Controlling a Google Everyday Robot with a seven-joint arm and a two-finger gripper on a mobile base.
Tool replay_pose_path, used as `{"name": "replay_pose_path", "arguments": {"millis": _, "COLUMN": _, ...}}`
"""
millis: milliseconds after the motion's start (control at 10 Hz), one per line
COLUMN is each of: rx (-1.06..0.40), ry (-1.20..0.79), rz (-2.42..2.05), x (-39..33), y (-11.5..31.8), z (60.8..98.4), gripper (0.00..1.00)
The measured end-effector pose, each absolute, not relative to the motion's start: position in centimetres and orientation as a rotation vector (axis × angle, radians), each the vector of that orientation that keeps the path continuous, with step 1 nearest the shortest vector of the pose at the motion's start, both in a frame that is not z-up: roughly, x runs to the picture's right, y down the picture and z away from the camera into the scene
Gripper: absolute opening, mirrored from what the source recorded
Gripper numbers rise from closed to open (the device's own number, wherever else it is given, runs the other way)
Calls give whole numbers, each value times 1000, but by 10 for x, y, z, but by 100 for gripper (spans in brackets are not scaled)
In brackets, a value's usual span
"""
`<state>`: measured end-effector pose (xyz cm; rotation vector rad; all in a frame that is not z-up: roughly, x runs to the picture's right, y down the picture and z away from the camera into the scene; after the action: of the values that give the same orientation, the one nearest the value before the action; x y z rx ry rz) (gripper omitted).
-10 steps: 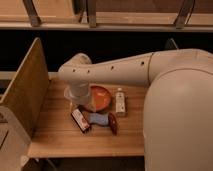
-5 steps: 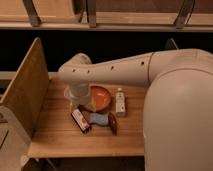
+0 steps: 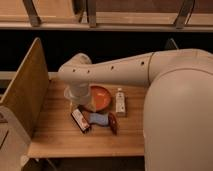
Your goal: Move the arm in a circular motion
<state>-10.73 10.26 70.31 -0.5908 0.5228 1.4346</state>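
Camera view, and closest to us on the right bulks the arm (image 3: 125,75), cream-white and thick, its fat near segment filling the corner and hiding the right end of the wooden table (image 3: 55,137). On the tabletop, nearest first: a dark rectangular packet (image 3: 80,120), a blue pouch (image 3: 98,119) beside it, and a dark red oblong item (image 3: 113,123). Just behind them sit an orange bowl (image 3: 101,97) and a small white bottle (image 3: 120,102), on its side. The arm reaches left across all this, bends at a rounded elbow and drops down, with the gripper (image 3: 80,104) well above the table, just left of the bowl. Open or closed? Partly open. A wooden side panel (image 3: 22,95) rises on the left.
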Motion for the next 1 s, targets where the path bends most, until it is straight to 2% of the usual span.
{"name": "replay_pose_path", "arguments": {"millis": 800, "rx": -588, "ry": 521, "rz": 1433, "x": -107, "y": 102, "z": 702, "gripper": 65}}
{"name": "replay_pose_path", "arguments": {"millis": 1000, "rx": -548, "ry": 497, "rz": 1464, "x": -89, "y": 79, "z": 707, "gripper": 65}}
